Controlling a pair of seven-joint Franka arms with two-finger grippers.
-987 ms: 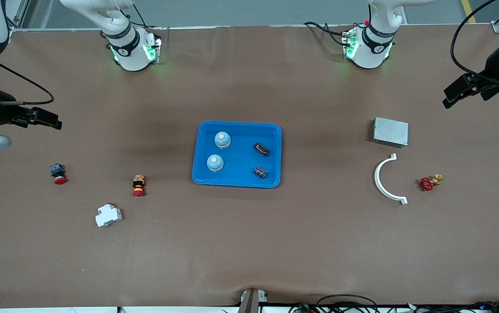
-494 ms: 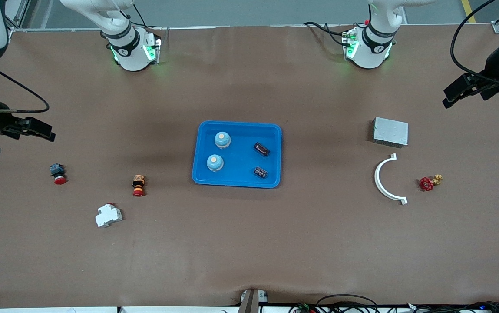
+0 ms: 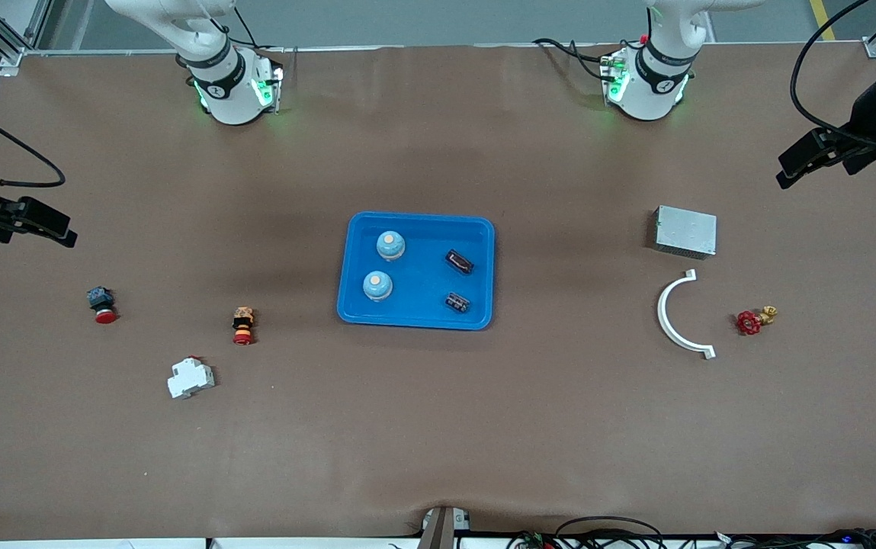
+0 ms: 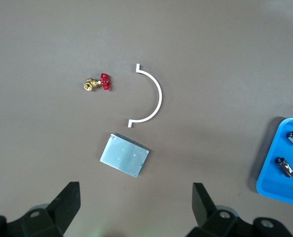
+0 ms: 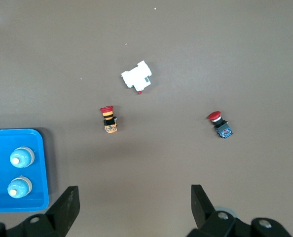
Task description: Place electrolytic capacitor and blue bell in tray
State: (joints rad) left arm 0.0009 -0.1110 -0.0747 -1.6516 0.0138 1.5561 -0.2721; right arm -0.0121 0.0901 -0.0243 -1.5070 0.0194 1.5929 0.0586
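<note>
With both blue bells [image 3: 384,264] and both electrolytic capacitors [image 3: 459,281] already in the tray [image 3: 416,319], well apart from the wide-open, empty fingers of the left gripper [image 4: 136,195] and right gripper [image 5: 131,197], you would expect light, rigid parts: grip each across its body.

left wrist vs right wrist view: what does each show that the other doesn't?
Only the left wrist view: grey metal box, white curved bracket, red-handled valve, two capacitors in the tray, and the open left claw.

Only the right wrist view: two blue bells, white breaker, two red push buttons, and the open right claw.

Shared: the blue tray.
</note>
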